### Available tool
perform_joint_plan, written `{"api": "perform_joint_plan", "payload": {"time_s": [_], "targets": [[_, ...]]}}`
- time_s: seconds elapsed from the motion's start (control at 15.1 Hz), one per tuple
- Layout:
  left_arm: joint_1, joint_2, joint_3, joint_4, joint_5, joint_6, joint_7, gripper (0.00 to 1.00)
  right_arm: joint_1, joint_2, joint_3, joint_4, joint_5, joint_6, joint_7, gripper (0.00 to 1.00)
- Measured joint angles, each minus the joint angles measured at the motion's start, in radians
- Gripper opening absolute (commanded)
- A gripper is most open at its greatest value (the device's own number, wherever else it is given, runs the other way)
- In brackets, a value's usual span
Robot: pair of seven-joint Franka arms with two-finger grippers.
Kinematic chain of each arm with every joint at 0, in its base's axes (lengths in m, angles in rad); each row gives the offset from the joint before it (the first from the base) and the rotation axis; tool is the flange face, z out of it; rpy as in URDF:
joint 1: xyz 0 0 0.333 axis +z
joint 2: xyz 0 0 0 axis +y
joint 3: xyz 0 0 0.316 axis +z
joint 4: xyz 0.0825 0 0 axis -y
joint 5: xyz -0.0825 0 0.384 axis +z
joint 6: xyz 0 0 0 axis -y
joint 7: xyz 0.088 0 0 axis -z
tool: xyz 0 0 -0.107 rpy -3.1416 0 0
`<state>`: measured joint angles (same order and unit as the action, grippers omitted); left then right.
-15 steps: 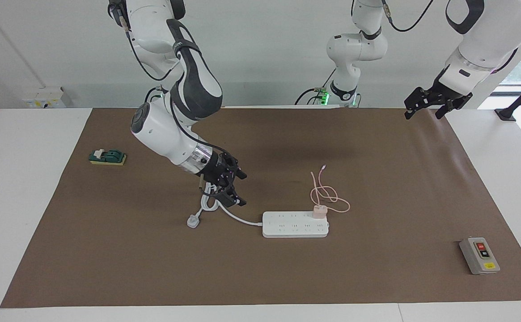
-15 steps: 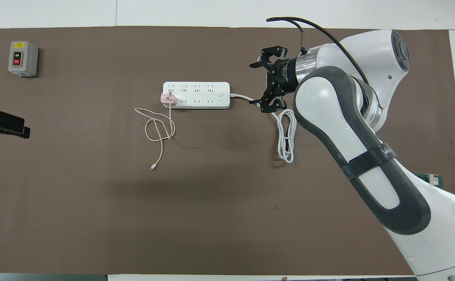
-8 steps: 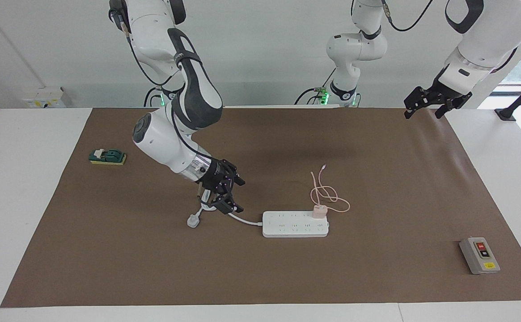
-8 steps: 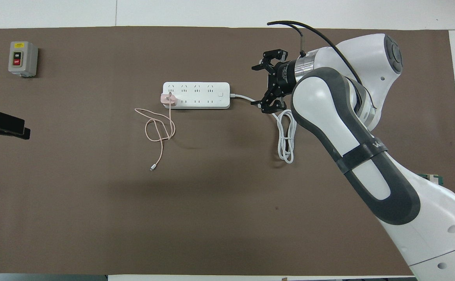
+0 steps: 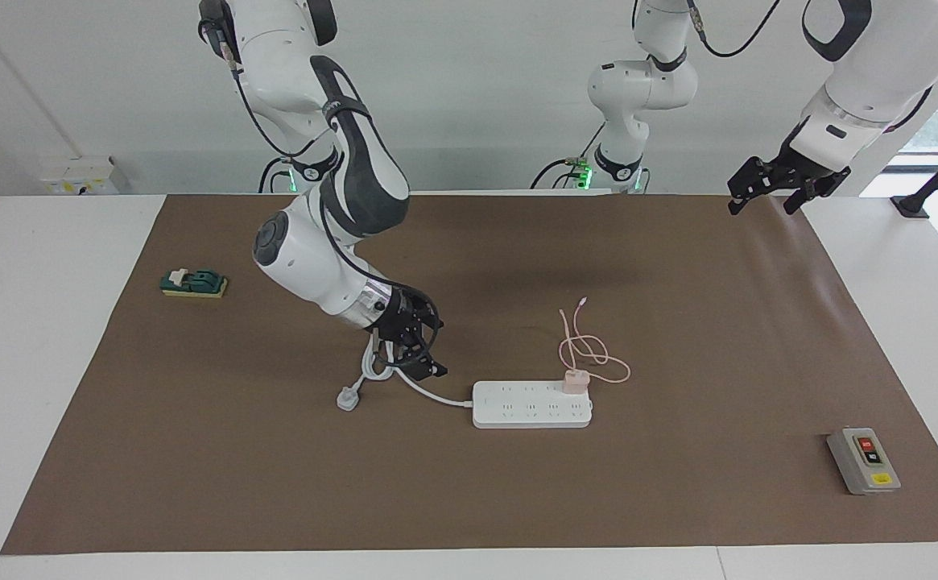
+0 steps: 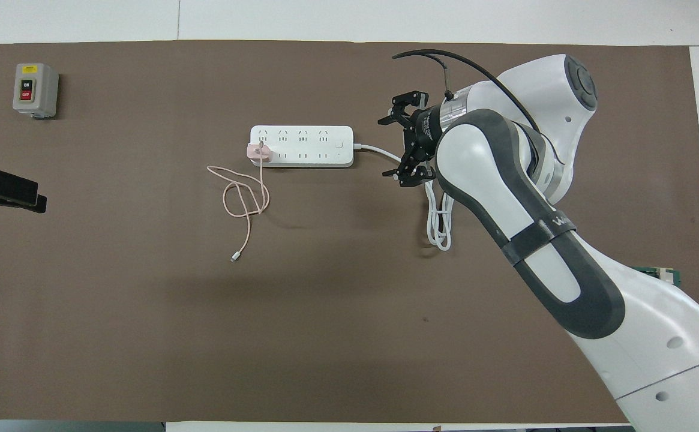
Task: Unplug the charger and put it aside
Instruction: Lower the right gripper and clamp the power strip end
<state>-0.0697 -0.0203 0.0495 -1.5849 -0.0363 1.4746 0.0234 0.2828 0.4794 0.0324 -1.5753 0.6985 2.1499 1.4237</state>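
Take a clock dial laid flat on the brown paper-like mat [image 5: 469, 499], read from the robots' end with twelve pointing away from them. The grey rectangular switch box [image 6: 35, 90] at the ten o'clock corner carries a black button, a red button and a yellow sticker; all are lettered, but the lettering is too small to read. A mark on the dark band of the right arm cannot be made out either. The long white multi-socket power strip [image 6: 301, 146] lies at about eleven o'clock from the mat's middle. In the socket at its nine o'clock end, in the row nearer to the robots, sits the small pale pink cube-shaped charger [image 6: 259, 152], plugged in. Its thin pink cable [image 6: 244, 201] lies in loose loops at six to seven o'clock of it, the free connector nearest the robots. From the strip's three o'clock end a thick white cord [image 6: 440, 222] runs out, folds into a coil and ends in a white three-pin plug [image 5: 347, 398], which lies loose on the mat. The right end effector [image 6: 392, 147] hangs low over this cord, just beside the strip's three o'clock end, its fingers spread wide and holding nothing. The right arm covers the plug from overhead. The left end effector [image 5: 762, 205] waits in the air over the mat's nine o'clock edge, well apart from the charger, fingers apart and empty. A small dark green device on a yellow base [image 5: 193, 283] rests at the three o'clock edge. The mat lies on a white bench [image 5: 34, 362].
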Motion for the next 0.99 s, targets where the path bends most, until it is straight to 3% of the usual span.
{"api": "perform_joint_plan", "payload": {"time_s": [0.26, 0.6, 0.79, 0.99], "targets": [[0.0, 0.0, 0.0, 0.0, 0.0, 0.0, 0.0, 1.0, -0.007, 0.094, -0.004, 0.088, -0.033, -0.09, -0.029, 1.0], [0.0, 0.0, 0.0, 0.0, 0.0, 0.0, 0.0, 1.0, -0.013, 0.272, -0.008, 0.356, -0.058, -0.217, -0.032, 1.0], [-0.001, 0.0, -0.001, 0.0, 0.0, 0.0, 0.0, 1.0, 0.007, 0.372, -0.003, 0.445, -0.061, -0.209, -0.031, 1.0], [-0.002, 0.0, -0.002, 0.0, 0.0, 0.0, -0.003, 1.0, 0.036, 0.407, -0.003, 0.473, -0.061, -0.184, -0.012, 1.0]]}}
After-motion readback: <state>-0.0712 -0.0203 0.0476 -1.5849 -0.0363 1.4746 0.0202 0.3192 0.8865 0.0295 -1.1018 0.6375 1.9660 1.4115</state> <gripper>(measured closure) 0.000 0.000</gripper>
